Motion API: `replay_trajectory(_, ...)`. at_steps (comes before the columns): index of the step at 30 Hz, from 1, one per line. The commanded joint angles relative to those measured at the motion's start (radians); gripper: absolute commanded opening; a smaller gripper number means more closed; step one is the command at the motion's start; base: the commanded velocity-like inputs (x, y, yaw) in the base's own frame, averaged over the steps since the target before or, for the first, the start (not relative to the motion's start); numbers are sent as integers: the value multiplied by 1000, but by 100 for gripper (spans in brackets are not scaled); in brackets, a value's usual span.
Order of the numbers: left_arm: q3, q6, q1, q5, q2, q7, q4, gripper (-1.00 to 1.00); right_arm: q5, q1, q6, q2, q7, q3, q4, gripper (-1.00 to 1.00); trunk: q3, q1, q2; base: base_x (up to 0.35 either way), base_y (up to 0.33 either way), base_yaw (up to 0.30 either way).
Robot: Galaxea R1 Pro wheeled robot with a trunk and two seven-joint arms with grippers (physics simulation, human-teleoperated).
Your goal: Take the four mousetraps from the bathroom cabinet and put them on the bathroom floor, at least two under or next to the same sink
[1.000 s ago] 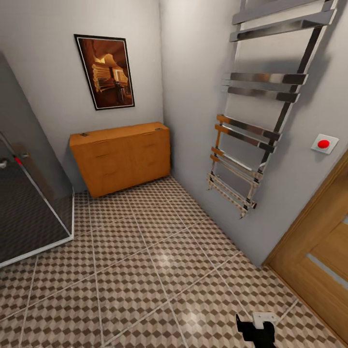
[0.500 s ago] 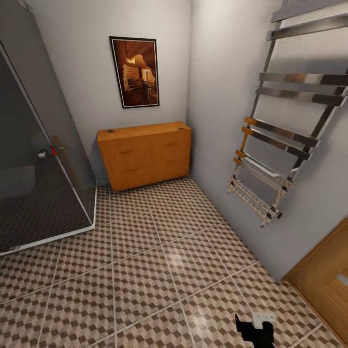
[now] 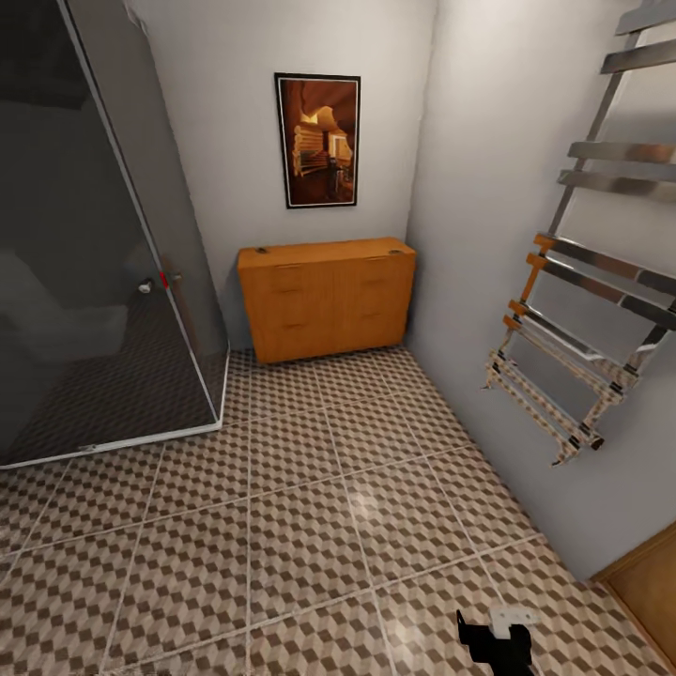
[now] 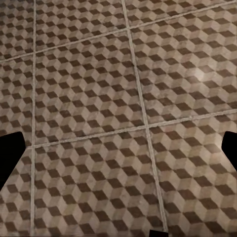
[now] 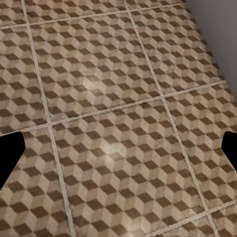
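Hanging over the bathroom floor, both the left gripper and the right gripper are spread wide and hold nothing. Beyond open tiles, the cabinet stands against the far wall, between a glass shower and a towel rail; two small dark things lie on top, too small to identify.

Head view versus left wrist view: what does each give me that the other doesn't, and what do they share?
Head view alone: the orange-brown cabinet against the far wall, a framed picture above it, the dark glass shower enclosure, the chrome towel rail and the right gripper. Left wrist view alone: the left gripper, its dark fingertips spread wide, with nothing between them. Shared: the cube-patterned bathroom floor.
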Motion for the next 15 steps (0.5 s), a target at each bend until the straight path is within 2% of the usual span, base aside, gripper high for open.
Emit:
replay_trajectory(1, -9, -5, -2, 6, -1, 2, 4, 100, -9, 0, -3, 0, -2, 9, 0, 100, -2, 1, -2, 0, 0, 276)
replay_trajectory(7, -9, -5, -2, 6, -1, 2, 4, 100, -9, 0, -3, -1, -1, 9, 0, 100, -2, 1, -2, 0, 0, 158)
replay_trajectory(15, -9, -5, -2, 6, -1, 3, 4, 100, -9, 0, -3, 0, 0, 9, 0, 100, -2, 1, -2, 4, 0, 28)
